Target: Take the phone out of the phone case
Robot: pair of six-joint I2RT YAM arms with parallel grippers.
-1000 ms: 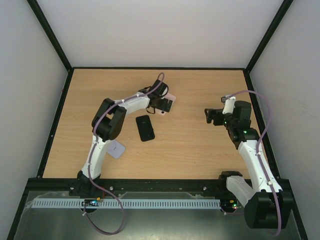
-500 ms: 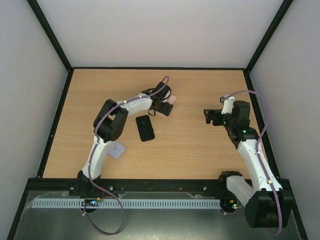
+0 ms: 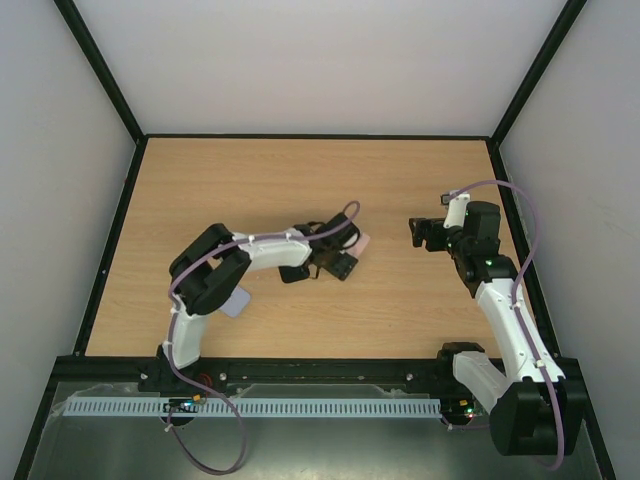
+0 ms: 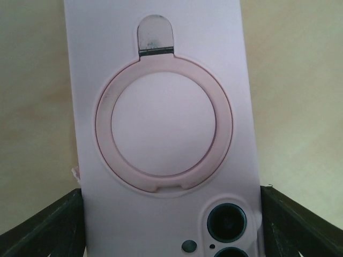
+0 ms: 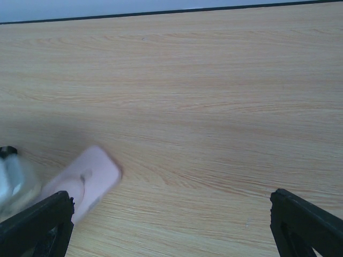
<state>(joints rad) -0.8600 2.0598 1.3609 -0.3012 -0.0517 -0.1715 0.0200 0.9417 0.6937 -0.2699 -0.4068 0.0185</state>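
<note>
Left wrist view is showing your left gripper [image 4: 171, 227] clamping the pink phone case [image 4: 161, 107] by its long edges, with the ring side facing the lens. Your right gripper [image 3: 420, 232] is hovering over the table [image 3: 400, 180] with fingers spread wide, holding nothing, well apart from the case.
</note>
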